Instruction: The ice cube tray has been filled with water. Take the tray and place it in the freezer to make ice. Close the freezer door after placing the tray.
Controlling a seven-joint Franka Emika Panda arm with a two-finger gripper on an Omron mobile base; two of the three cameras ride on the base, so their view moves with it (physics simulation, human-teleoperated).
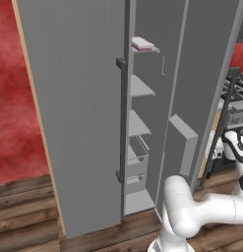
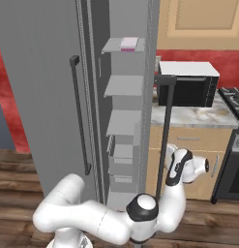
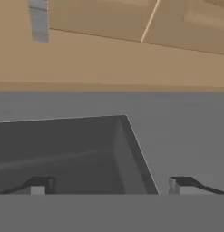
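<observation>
One tray (image 1: 142,45) lies flat on the top shelf (image 1: 151,50) of the freezer (image 1: 142,123), near that shelf's front edge — level, so the water can set without spilling; the placing step appears done. Below it, two more pale shelves and two drawers (image 1: 136,156) fill the narrow compartment. The freezer door (image 2: 165,140) stands open, seen nearly edge-on in the right base view, its long dark bar handle facing the room. The gripper (image 3: 109,186) shows in the hand view with its finger tips (image 3: 38,186) spread wide and nothing between them, pointing at a plain grey surface beside a darker recess — most likely part of the door, though which part cannot be told. The arm reaches round to the right of the open compartment, a pose that suits pushing the door shut from its outer side. What remains, by this reading, is the closing; contact with the door is not visible.
</observation>
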